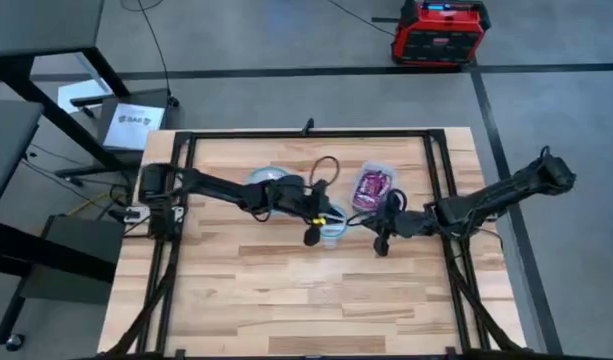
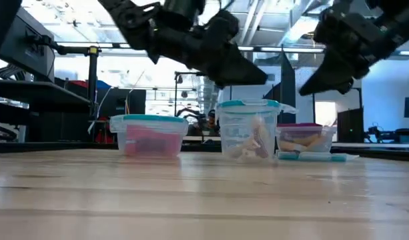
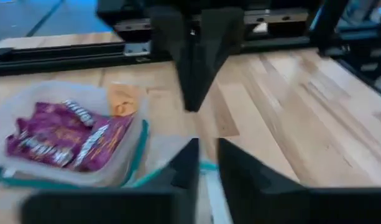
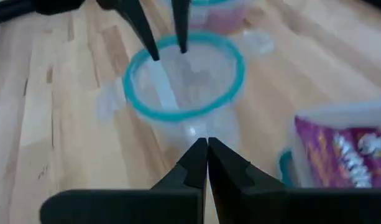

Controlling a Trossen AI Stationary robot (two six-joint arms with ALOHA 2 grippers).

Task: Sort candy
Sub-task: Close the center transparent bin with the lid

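A round clear blue-rimmed container (image 4: 181, 78) stands at the table's middle and holds white stick candy (image 4: 160, 84). My left gripper (image 4: 169, 55) hangs open just above its rim, fingers pointing down, with nothing visible between them. My right gripper (image 4: 207, 144) is shut and holds nothing, a little to the right of that container (image 1: 331, 228). Behind it, a rectangular container (image 3: 66, 134) holds purple candy packets (image 3: 56, 134) and an orange one (image 3: 123, 99). A third container (image 2: 149, 137), at the back left, holds pink-red candy.
A blue-rimmed lid (image 2: 311, 157) lies flat on the wood under the rectangular container. Black frame rails (image 1: 441, 190) run along the table's sides and far edge. Bare wood (image 1: 306, 300) stretches across the near half of the table.
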